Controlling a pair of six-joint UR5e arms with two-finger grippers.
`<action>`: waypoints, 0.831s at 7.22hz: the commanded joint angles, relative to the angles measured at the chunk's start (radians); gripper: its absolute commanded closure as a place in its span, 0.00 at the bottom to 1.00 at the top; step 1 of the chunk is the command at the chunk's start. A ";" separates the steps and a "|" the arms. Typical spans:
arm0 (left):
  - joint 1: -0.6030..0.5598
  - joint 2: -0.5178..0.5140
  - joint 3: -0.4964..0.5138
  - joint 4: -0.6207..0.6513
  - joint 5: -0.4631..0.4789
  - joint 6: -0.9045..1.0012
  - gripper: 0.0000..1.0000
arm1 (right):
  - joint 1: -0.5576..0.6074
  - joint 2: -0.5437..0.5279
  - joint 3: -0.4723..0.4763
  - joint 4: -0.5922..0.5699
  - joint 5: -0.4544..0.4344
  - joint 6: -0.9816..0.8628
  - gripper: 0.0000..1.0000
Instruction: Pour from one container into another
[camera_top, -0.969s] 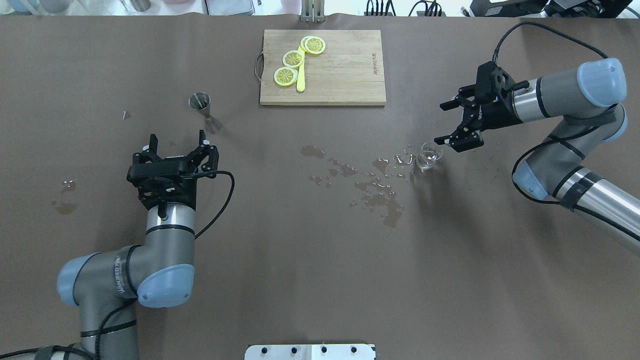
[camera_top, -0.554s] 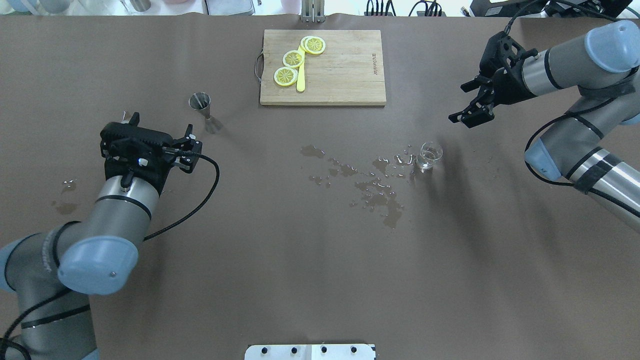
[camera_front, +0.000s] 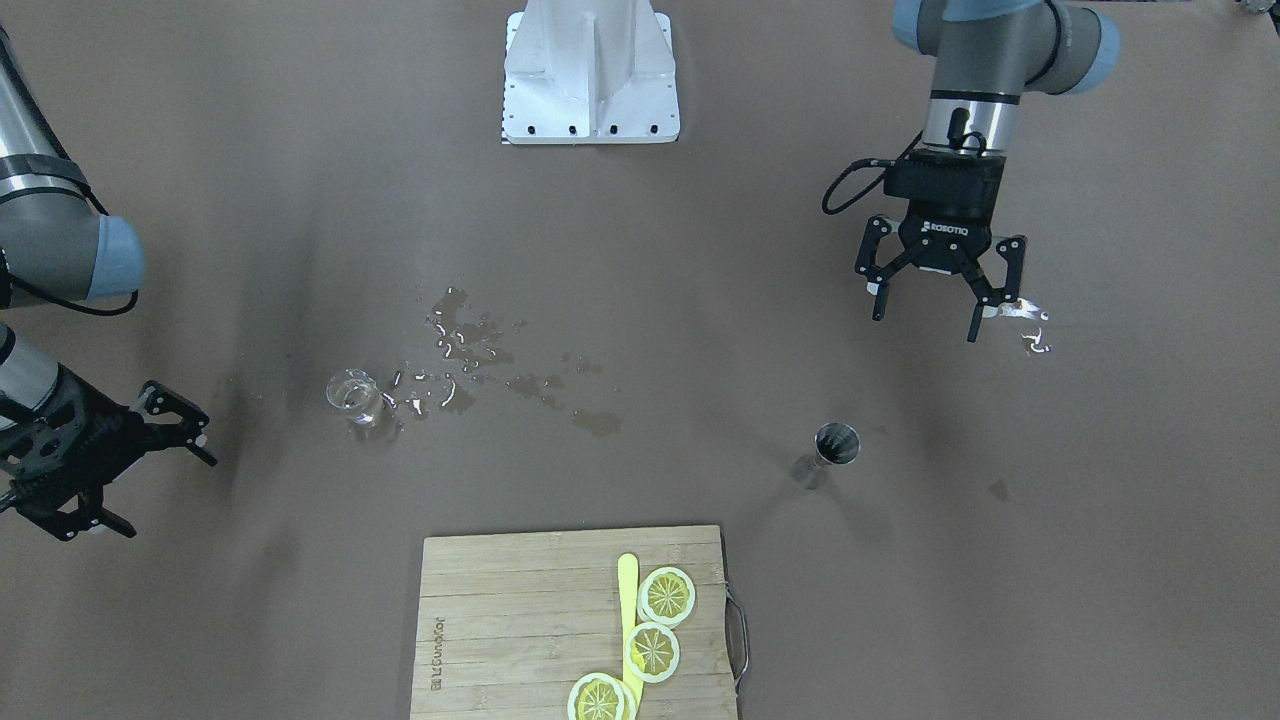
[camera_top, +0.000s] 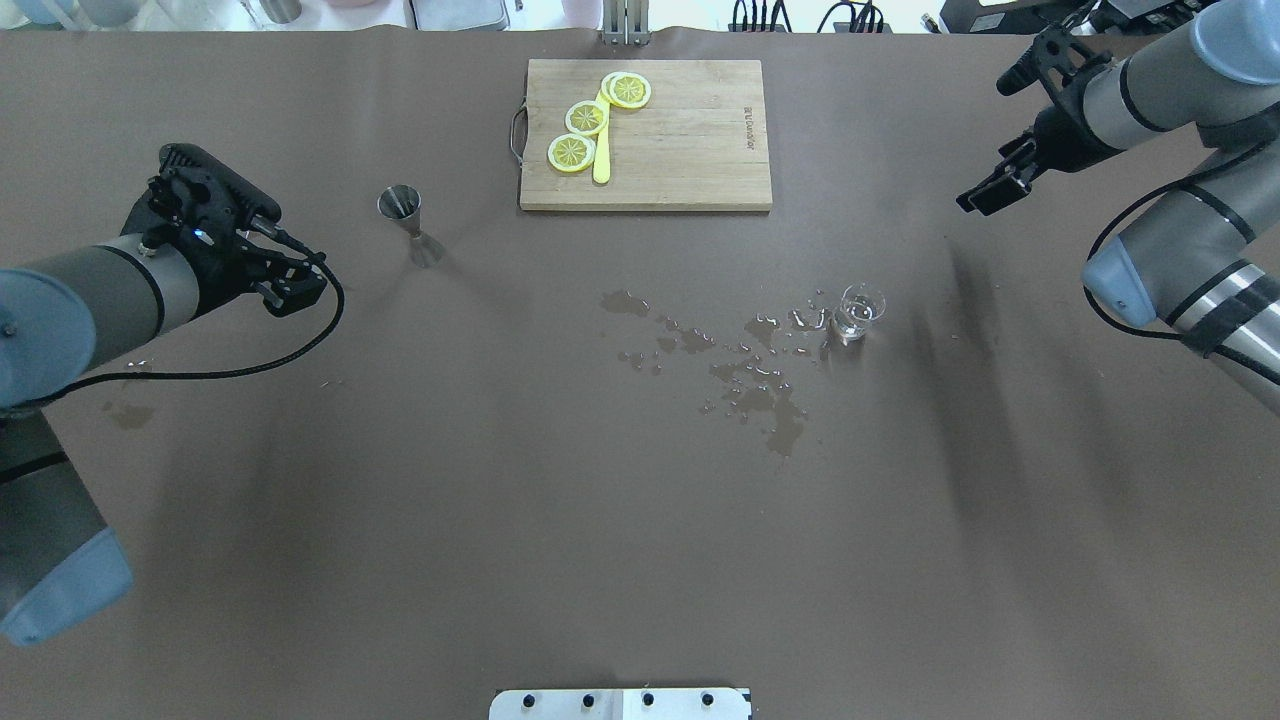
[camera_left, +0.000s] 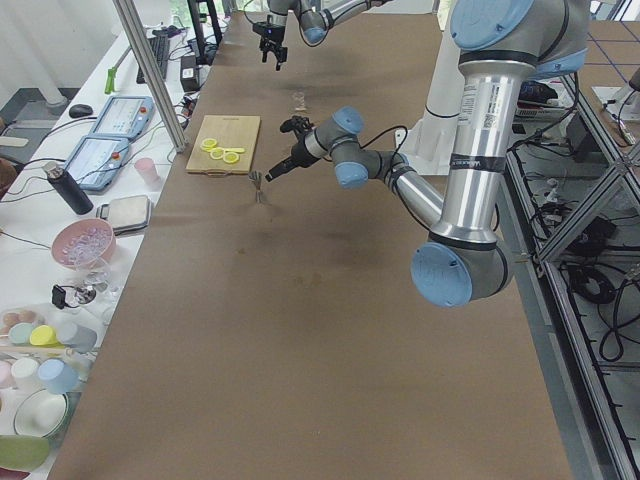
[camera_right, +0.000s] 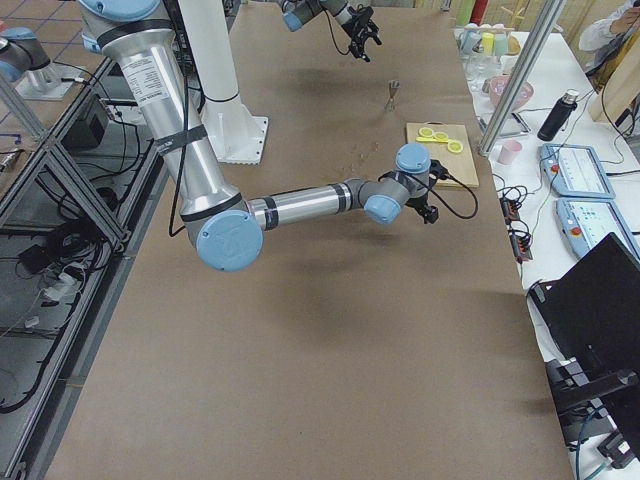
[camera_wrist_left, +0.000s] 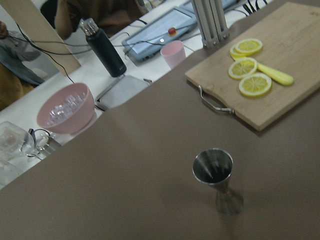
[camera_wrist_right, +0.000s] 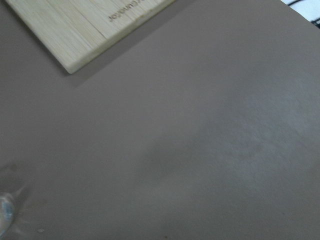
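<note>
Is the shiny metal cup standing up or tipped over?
Standing up. The metal cup rests on its lower cone, open mouth pointing up, with nothing touching it.

Overhead view, bearings from table centre. Board (camera_top: 690, 150) at 12, low and flat. Jigger (camera_top: 405, 212) upright at 10, glass (camera_top: 860, 309) upright at 3, well apart. Between them bare table (camera_top: 520, 330), wet with spill (camera_top: 762, 392) towards the glass. 4 to 8: bare surface.

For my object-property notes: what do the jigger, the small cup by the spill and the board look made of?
Jigger: brushed metal, probably steel; grey sheen with reflections inside.
Cup: clear glass or possibly plastic; see-through, with a glinting rim.
Board: light wood, maybe bamboo; visible plank strips, matte.
</note>
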 joint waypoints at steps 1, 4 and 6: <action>-0.181 0.070 0.072 0.006 -0.384 0.018 0.01 | 0.067 0.001 0.004 -0.207 -0.010 0.004 0.00; -0.444 0.073 0.192 0.151 -0.789 0.019 0.01 | 0.158 0.002 0.013 -0.538 -0.017 0.002 0.00; -0.482 0.073 0.184 0.334 -0.794 0.128 0.01 | 0.190 -0.019 0.022 -0.548 -0.001 0.009 0.00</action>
